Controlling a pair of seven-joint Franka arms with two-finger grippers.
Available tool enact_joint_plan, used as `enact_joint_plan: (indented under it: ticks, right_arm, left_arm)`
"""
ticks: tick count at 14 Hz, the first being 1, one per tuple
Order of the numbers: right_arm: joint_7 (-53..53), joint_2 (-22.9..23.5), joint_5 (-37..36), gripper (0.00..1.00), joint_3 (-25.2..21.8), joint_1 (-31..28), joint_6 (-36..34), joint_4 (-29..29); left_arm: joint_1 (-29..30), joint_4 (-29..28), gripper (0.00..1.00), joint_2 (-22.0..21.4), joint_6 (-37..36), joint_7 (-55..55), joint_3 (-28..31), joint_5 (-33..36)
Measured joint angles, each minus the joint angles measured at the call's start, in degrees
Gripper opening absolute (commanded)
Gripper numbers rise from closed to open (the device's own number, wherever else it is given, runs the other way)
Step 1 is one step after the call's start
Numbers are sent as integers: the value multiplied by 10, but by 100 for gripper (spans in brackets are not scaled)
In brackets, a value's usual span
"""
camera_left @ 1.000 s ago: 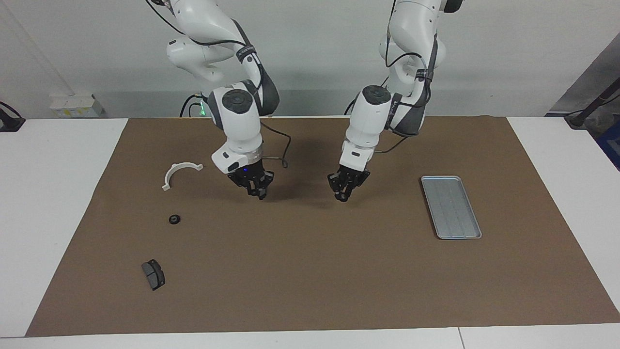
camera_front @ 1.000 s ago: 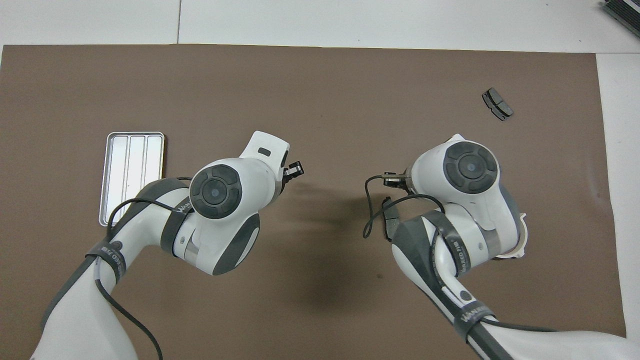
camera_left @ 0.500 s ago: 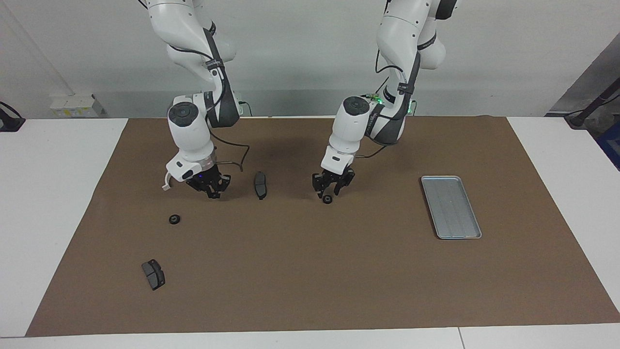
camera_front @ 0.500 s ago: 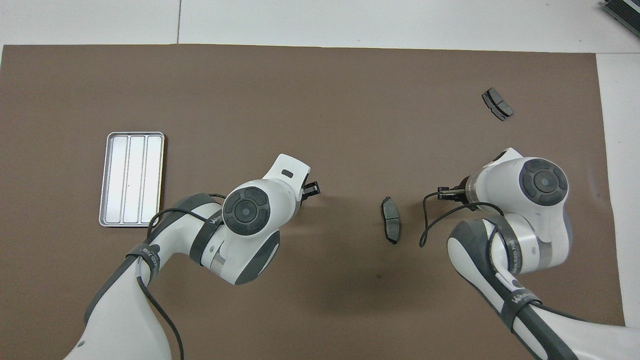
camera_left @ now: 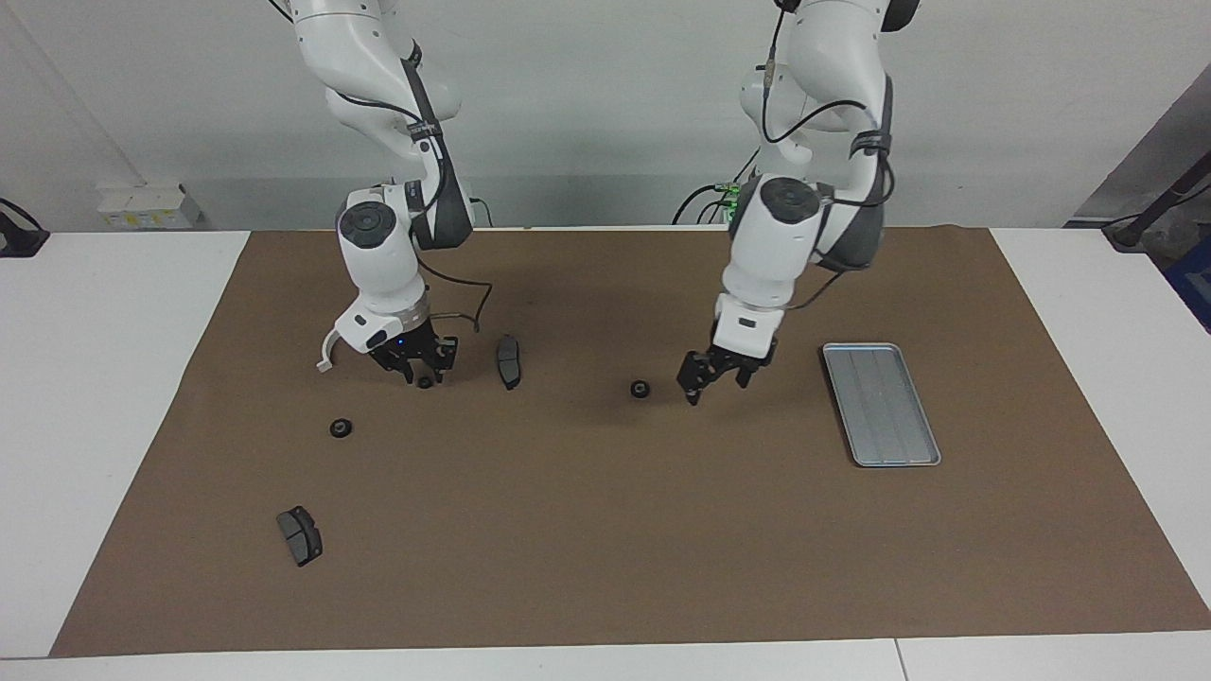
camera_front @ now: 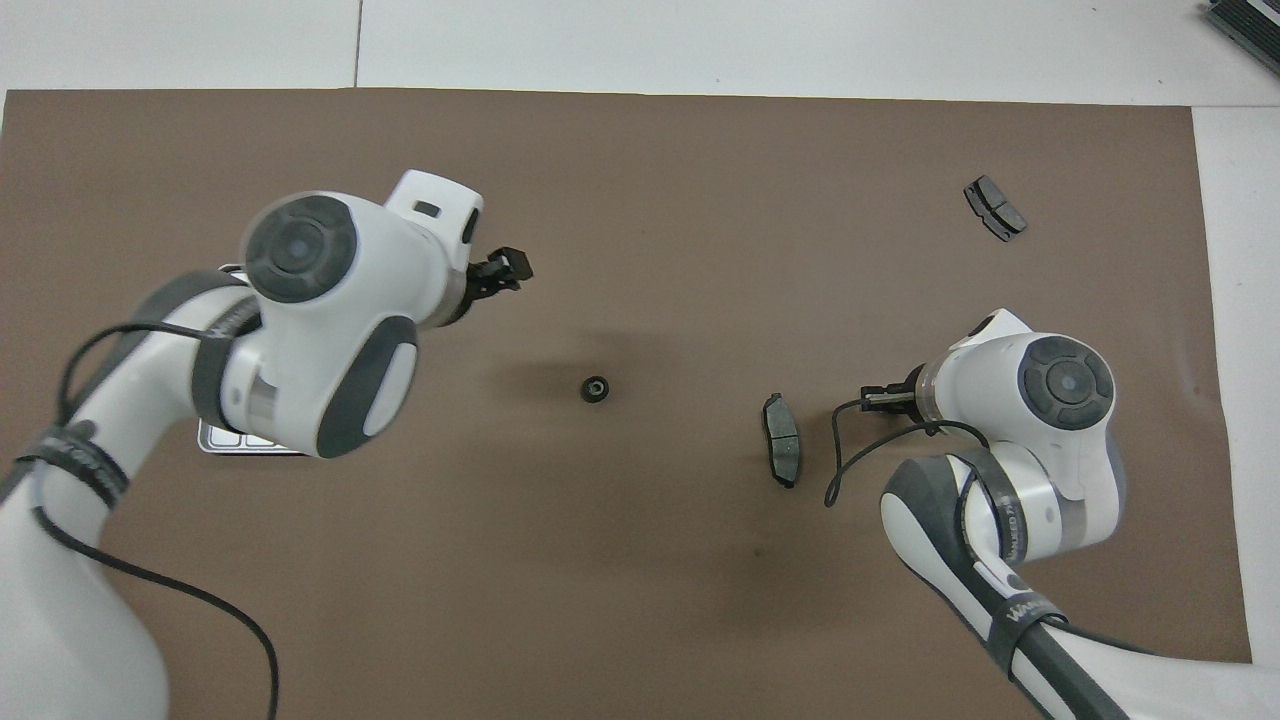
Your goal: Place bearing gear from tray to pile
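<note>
The silver-grey tray (camera_left: 880, 404) lies toward the left arm's end of the mat; in the overhead view only a corner of the tray (camera_front: 225, 443) shows under the left arm. A small black bearing gear (camera_left: 640, 388) lies alone mid-mat, also in the overhead view (camera_front: 596, 388). My left gripper (camera_left: 708, 378) is open and empty, raised over the mat between that gear and the tray. My right gripper (camera_left: 421, 369) is low beside the white bracket (camera_left: 326, 355), with a second bearing gear (camera_left: 425, 383) right under its tip. A third gear (camera_left: 341, 427) lies close by.
One dark brake pad (camera_left: 509, 360) lies between the two grippers, also seen in the overhead view (camera_front: 782, 452). Another brake pad (camera_left: 299, 535) lies farther from the robots at the right arm's end. The brown mat (camera_left: 605, 549) covers the white table.
The left gripper let go of a gear mid-mat and moved toward the tray. The right gripper moved from the nearer brake pad to the bracket, where a gear now shows under it.
</note>
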Motion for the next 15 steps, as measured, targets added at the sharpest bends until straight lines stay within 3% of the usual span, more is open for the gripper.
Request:
enact_joint_plan:
  ticks: [3, 7, 11, 15]
  right_arm:
    - [54, -4, 0, 100, 1, 49, -47, 59]
    - [123, 22, 1, 100, 3, 115, -62, 133]
    - [192, 103, 0, 100, 4, 185, -87, 254]
    - [264, 201, -9, 100, 4, 240, -97, 353]
  left_arm:
    - [94, 75, 100, -15, -128, 122, 2, 0]
    - [157, 104, 100, -41, -204, 238, 3, 1]
    - [168, 159, 100, -62, -298, 271, -2, 43]
    - [168, 161, 100, -65, -309, 306, -6, 45]
